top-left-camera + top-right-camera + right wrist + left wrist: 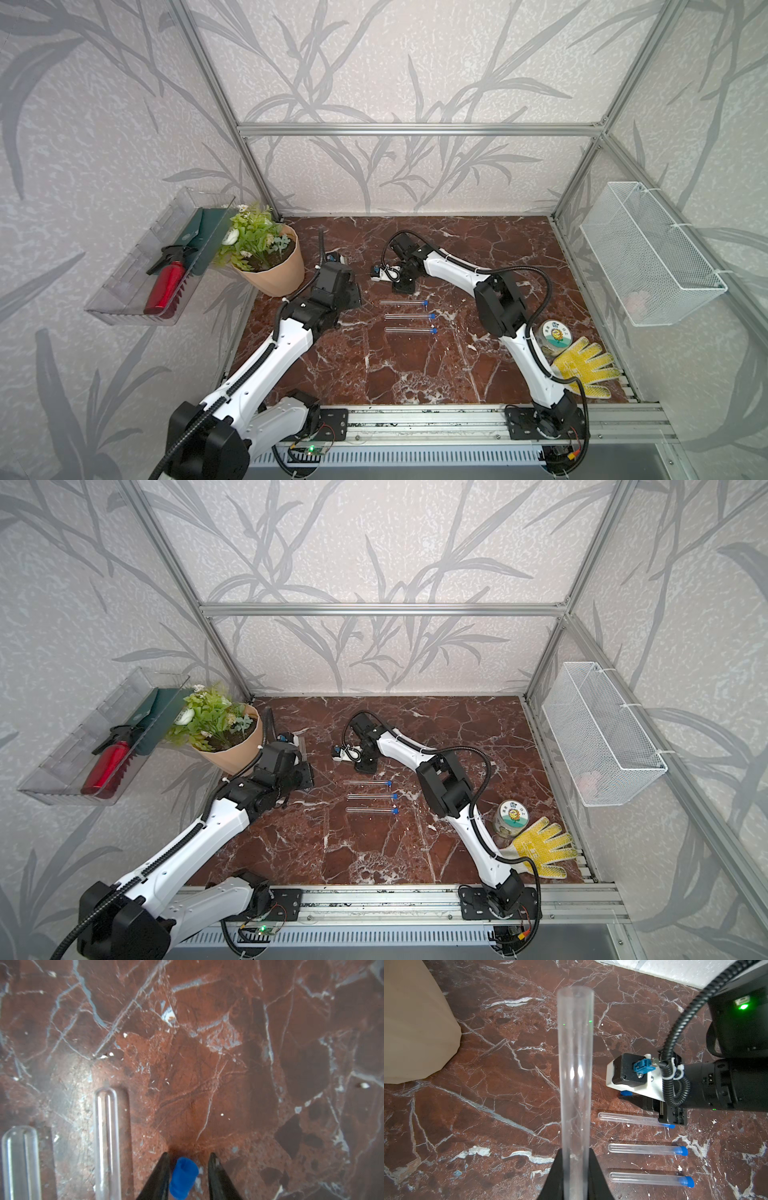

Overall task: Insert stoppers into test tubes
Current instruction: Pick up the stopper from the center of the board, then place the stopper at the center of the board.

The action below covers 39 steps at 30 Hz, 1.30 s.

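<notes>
My left gripper is shut on a clear test tube with an open, unplugged mouth; the tube shows in a top view beside the pot. Three more test tubes lie side by side mid-table, each with a blue stopper in its mouth. A loose blue stopper lies on the marble between the fingers of my right gripper. The jaws are open, with a gap on one side of it. The rounded ends of two tubes lie beside it.
A potted plant stands at the back left, close to the left arm. A jar and a yellow glove sit at the front right. A wire basket hangs on the right wall, a clear tray with a red bottle on the left.
</notes>
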Motion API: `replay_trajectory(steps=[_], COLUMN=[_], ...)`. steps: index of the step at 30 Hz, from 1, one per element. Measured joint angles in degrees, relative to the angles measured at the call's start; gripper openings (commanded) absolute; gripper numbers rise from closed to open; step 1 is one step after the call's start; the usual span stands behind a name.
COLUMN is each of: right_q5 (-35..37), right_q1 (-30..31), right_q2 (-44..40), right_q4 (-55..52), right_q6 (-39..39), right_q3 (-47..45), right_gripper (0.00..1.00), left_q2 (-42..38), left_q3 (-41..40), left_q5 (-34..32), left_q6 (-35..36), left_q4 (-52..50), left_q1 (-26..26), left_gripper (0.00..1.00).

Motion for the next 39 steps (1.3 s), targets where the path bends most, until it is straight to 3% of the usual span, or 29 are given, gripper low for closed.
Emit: replay_trajectory(steps=[20,26,29,32,39], right_q5=[0.83,-0.26,0.2,2.62,12.02], right_q1=[0.04,0.04,0.07,0.11,0.2], right_q2=[2.58,0.24,-7.1,-19.21,-49.83], right_q4=[-6.01,-8.28,-7.48,-4.48,3.61], right_q6=[5.01,11.41,18.23,27.43,59.8], right_q3=[6.49,10.14,2.47,-11.39,-45.05], right_gripper=[0.15,0.12,0.12,0.11,0.11], left_q2=[0.0,0.0,0.0,0.0,1.64], left_q3=[0.02,0.02,0.0,-0.07,-0.94], left_q5=[-0.66,-1.01,-1.16,-1.33,-1.29], left_q6=[0.85,2.1,2.8,2.97,2.95], left_q4=[0.0,0.04,0.52,1.6,4.42], left_q1=[-0.02,-0.02,-0.02,-0.02,-0.02], left_gripper=[0.0,0.0,0.0,0.0,0.0])
